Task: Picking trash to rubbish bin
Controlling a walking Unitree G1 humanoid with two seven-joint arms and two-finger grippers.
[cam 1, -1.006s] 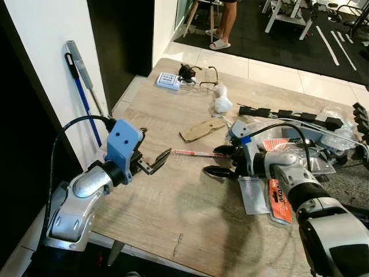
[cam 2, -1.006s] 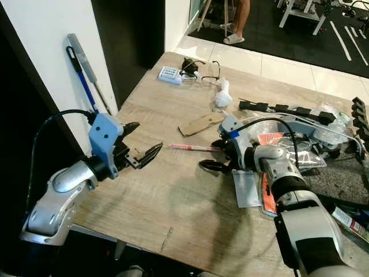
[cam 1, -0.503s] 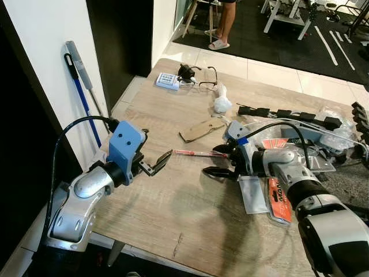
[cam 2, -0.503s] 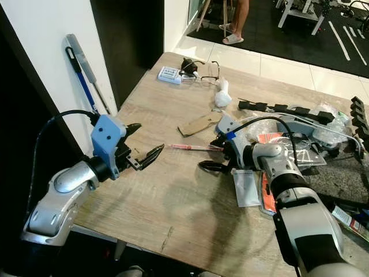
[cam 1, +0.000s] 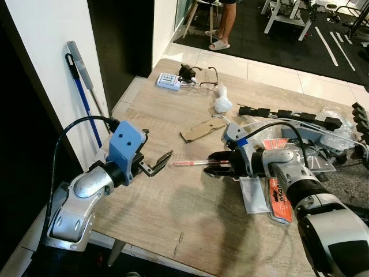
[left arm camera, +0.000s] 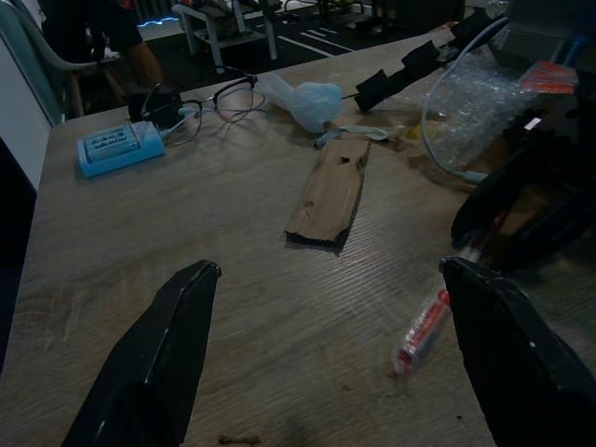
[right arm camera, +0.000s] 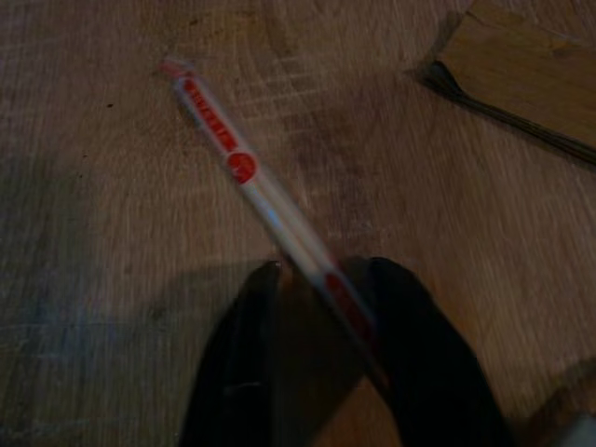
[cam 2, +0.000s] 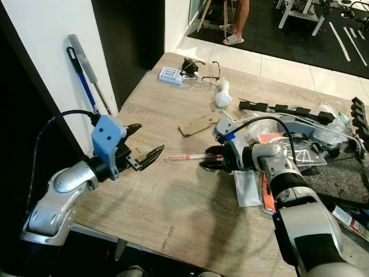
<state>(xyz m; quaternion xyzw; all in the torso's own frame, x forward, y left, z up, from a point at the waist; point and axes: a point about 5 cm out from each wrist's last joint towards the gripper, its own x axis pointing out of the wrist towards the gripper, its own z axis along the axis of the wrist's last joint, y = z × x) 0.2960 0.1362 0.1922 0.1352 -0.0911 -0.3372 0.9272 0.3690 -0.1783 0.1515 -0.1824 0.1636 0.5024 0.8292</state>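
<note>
Two black fingers (right arm camera: 410,354) of the right jaws open around one end of a long thin paper sleeve (right arm camera: 251,182) with red print; print too blurred to read. Sleeve visible in the gap between the fingers in the right wrist view; from the head views, seen only as a pale stick (cam 1: 193,163) running from the right jaws towards the left arm, low over the wooden worktop (cam 1: 173,219). Cannot tell whether the other end touches the wood.

Left jaws spread wide, hovering over the worktop's left part, fingertips near the sleeve's other end but apart from it. Through the left wrist view, dim: sleeve's red tip (left arm camera: 419,331) between the two fingers (left arm camera: 158,354), right jaws a dark blur beyond it.

Flat scrap of brown cardboard (cam 1: 202,130) lying just beyond the sleeve. Farther off: crumpled white lump (cam 1: 222,104), spectacles (cam 1: 209,72), small blue-and-white box (cam 1: 169,81).

Right of the right arm, partly covered by it: clear packet (cam 1: 252,195) and orange packet (cam 1: 279,199) lying flat, side by side. Behind them a heap of clear plastic wrap (cam 1: 328,130); contents hard to make out. Black segmented strip (cam 1: 282,113) along the far side, cut off at the picture's edge.

Two long handles (cam 1: 83,86) leaning on the white wall at left. Person's legs (cam 1: 222,26) at the top, cut off above the knee.
</note>
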